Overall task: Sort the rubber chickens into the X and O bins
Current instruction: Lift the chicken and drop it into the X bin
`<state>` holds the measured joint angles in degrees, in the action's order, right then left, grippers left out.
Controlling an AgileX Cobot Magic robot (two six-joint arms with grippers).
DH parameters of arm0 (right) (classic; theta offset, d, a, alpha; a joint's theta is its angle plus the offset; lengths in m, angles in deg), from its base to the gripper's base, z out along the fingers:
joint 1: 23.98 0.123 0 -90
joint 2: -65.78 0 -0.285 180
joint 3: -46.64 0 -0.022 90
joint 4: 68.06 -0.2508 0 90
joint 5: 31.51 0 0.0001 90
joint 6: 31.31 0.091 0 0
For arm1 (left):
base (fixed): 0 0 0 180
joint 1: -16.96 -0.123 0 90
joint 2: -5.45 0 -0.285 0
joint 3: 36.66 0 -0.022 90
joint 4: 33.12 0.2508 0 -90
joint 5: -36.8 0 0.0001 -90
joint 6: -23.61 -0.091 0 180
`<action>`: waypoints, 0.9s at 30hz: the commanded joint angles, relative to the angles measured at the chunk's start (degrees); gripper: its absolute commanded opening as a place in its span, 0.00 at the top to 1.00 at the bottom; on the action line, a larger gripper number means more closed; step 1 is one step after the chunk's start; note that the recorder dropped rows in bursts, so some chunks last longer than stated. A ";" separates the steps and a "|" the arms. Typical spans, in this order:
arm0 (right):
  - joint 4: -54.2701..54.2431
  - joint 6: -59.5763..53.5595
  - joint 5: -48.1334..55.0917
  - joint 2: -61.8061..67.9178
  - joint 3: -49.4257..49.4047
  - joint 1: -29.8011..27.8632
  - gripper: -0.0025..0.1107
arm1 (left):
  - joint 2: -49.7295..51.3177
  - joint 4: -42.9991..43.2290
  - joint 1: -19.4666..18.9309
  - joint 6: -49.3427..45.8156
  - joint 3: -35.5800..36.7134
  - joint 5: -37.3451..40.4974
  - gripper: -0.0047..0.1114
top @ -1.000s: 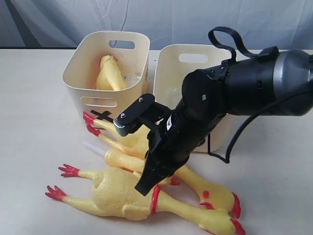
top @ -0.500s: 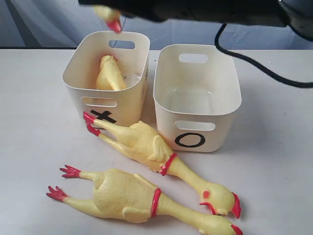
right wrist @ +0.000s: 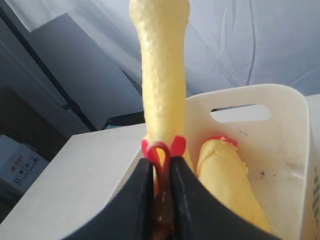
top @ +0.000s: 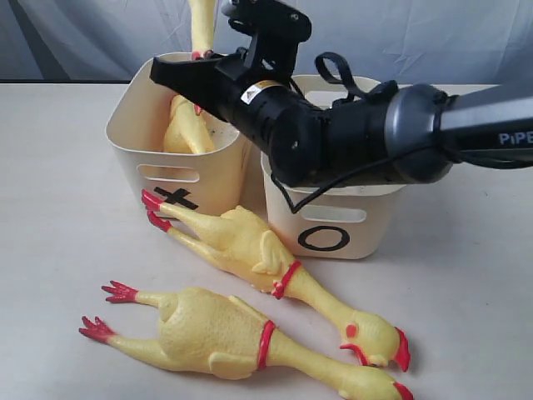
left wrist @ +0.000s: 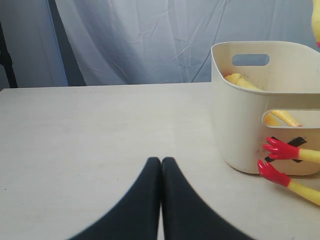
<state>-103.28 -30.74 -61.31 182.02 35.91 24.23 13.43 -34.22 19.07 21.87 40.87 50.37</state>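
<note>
My right gripper (top: 187,68) is shut on a slim yellow rubber chicken (top: 202,29), which stands up above the X bin (top: 133,137). In the right wrist view the jaws (right wrist: 161,162) pinch this chicken (right wrist: 162,75) at a red band, just over the bin's rim (right wrist: 295,100). Another slim chicken (top: 187,125) lies inside the X bin. The O bin (top: 333,237) stands to its right, largely hidden by my right arm. Two big chickens (top: 250,250) (top: 216,333) lie on the table in front. My left gripper (left wrist: 161,160) is shut on nothing, well above bare table left of the X bin (left wrist: 240,125).
A grey cloth backdrop hangs behind the table. The red feet (left wrist: 280,150) of the farther big chicken rest against the front of the X bin. My right arm (top: 358,142) spans the O bin.
The right gripper picked the slim chicken from among the big ones, lifted it out of frame, and now holds it over the X bin.
</note>
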 commanded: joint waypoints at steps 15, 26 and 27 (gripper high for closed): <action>13.54 -1.14 20.47 -16.88 0.14 -0.19 0.65 | -0.19 0.09 0.23 0.07 -0.32 -0.26 0.96; 29.67 -10.19 82.56 -33.17 0.03 -0.19 0.65 | -0.19 0.09 0.23 0.07 -0.32 -0.26 0.96; 29.67 -10.59 86.33 -33.17 -0.37 -0.19 0.65 | -0.19 0.09 0.23 0.07 -0.32 -0.26 0.96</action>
<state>-74.56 -39.36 13.26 149.45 36.04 24.23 13.43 -34.22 19.07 21.87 40.87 50.37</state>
